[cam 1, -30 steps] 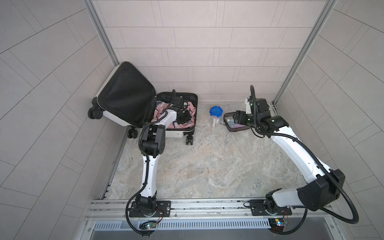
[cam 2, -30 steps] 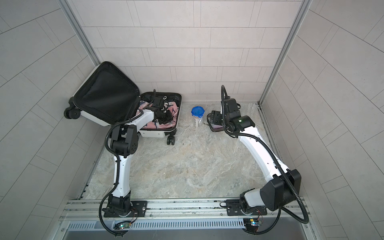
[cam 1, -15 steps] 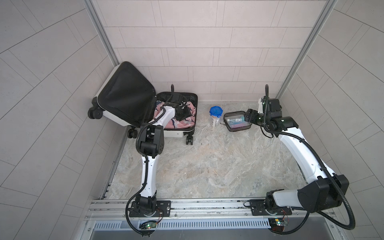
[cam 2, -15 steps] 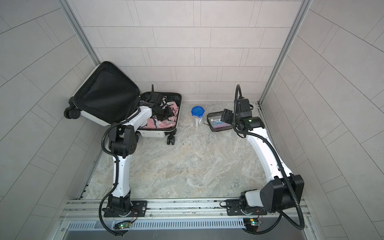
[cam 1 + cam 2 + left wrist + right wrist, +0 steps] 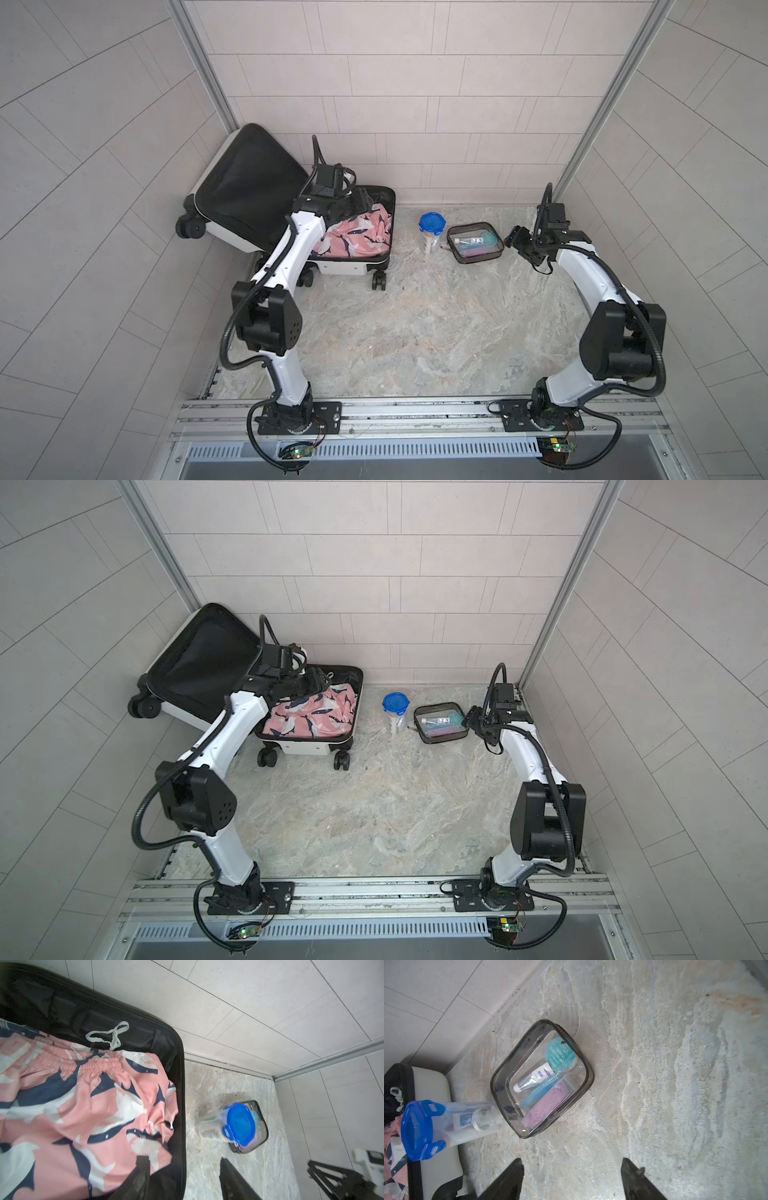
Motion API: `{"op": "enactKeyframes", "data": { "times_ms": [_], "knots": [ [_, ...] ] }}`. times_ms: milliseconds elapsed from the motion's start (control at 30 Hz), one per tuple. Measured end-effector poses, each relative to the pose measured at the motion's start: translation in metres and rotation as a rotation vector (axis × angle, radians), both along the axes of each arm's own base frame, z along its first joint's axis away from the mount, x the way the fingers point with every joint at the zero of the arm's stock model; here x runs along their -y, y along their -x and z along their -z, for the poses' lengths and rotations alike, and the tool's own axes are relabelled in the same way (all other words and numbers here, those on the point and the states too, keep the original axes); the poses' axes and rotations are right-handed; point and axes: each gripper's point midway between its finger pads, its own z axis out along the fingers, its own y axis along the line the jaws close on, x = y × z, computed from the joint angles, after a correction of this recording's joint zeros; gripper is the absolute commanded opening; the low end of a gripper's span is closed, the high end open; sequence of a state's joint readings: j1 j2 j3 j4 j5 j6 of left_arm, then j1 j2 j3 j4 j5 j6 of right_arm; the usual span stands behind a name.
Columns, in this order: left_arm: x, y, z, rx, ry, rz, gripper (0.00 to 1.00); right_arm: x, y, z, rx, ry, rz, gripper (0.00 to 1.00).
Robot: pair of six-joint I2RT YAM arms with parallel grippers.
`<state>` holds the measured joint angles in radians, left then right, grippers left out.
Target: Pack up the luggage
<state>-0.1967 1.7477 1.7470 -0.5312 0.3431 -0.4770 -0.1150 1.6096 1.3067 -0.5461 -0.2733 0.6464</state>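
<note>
Two items are not yet in the luggage [image 5: 345,267]: a blue-lidded container [image 5: 432,232] and, just beside it, a clear toiletry pouch [image 5: 476,247], both near the back edge of the table [image 5: 415,332]. Luggage sits at the back left corner, open side up, lid leaning left, presumably to keep the base free for loading. Long axis runs back to front, wheels toward the front edge. Pink shark-print shorts [image 5: 357,239] lie inside. Left gripper [image 5: 182,1162] hovers over the luggage's right rim, jaws apart, empty. Right gripper [image 5: 571,1160] hangs over bare table near the pouch, jaws apart, empty. Pouch is likely the next pick.
</note>
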Motion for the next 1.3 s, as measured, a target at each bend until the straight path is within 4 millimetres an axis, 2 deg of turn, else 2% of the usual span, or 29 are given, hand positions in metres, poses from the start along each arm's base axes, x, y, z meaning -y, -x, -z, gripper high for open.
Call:
{"op": "enactKeyframes", "data": {
  "times_ms": [100,233,300,367,467,567,767,933,1067,1167,1300],
  "knots": [
    [-0.007,0.038,-0.014,0.063,0.022,-0.004,0.61,-0.001,-0.009,0.021,-0.037,-0.035,0.005,0.73],
    [-0.016,0.088,-0.005,0.09,0.062,-0.018,0.61,-0.005,-0.024,0.045,-0.072,-0.08,0.008,0.71],
    [-0.02,0.109,0.011,0.081,0.082,-0.027,0.61,-0.006,-0.032,0.056,-0.086,-0.098,0.01,0.67],
    [-0.024,0.13,0.034,0.051,0.093,-0.038,0.62,-0.008,-0.04,0.066,-0.101,-0.121,0.009,0.6],
    [-0.029,0.16,0.066,0.001,0.112,-0.057,0.62,-0.01,-0.048,0.081,-0.121,-0.155,0.012,0.56],
    [-0.033,0.181,0.086,-0.027,0.129,-0.069,0.62,-0.012,-0.051,0.091,-0.133,-0.179,0.018,0.52],
    [-0.038,0.206,0.108,-0.048,0.162,-0.093,0.62,-0.013,-0.06,0.092,-0.105,-0.203,0.037,0.47],
    [-0.036,0.214,0.127,-0.095,0.188,-0.1,0.62,-0.013,-0.069,0.098,-0.078,-0.227,0.06,0.42],
    [-0.032,0.218,0.134,-0.12,0.205,-0.098,0.62,-0.014,-0.071,0.108,-0.065,-0.251,0.082,0.37],
    [-0.028,0.218,0.134,-0.123,0.215,-0.092,0.62,-0.014,-0.073,0.109,-0.044,-0.27,0.1,0.29],
    [-0.025,0.218,0.132,-0.116,0.223,-0.082,0.62,-0.013,-0.08,0.107,-0.004,-0.289,0.121,0.12]
  ]
}}
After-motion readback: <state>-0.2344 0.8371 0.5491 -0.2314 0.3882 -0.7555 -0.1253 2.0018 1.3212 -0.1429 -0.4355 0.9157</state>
